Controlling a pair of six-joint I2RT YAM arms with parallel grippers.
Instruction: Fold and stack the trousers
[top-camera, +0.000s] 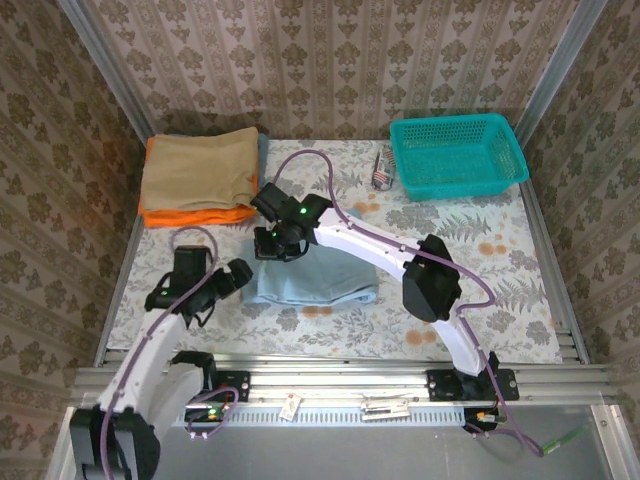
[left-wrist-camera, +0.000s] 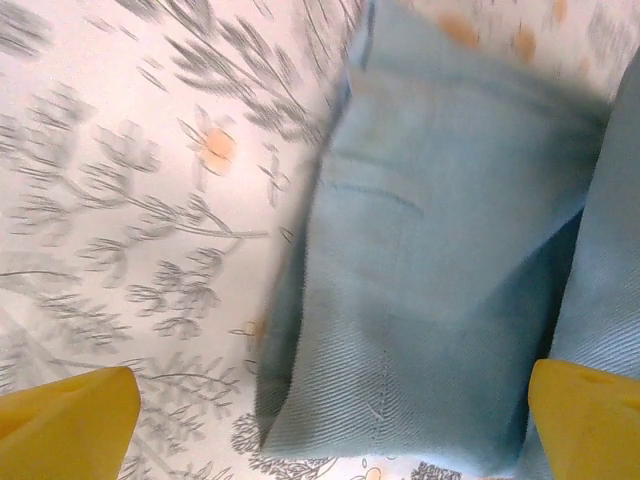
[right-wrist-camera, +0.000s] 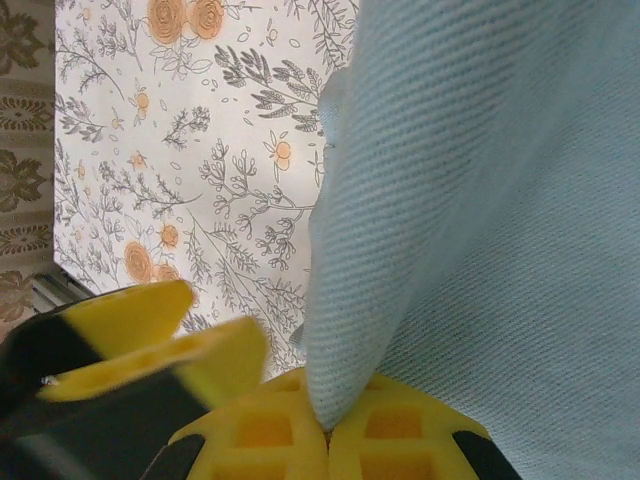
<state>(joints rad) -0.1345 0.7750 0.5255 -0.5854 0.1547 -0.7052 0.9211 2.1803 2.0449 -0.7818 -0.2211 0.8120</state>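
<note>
The pale light-blue trousers lie folded into a small rectangle on the floral tablecloth, a little left of the middle. My right gripper is at their far left corner, shut on a pinch of the cloth, which rises out of the closed yellow fingertips. My left gripper hovers at the trousers' left edge, open. Its two yellow fingertips stand wide apart with the folded cloth between and beyond them, and nothing is held.
A tan folded garment rests on an orange one at the back left. A teal basket stands at the back right, with a small grey object beside it. Patterned walls enclose the table.
</note>
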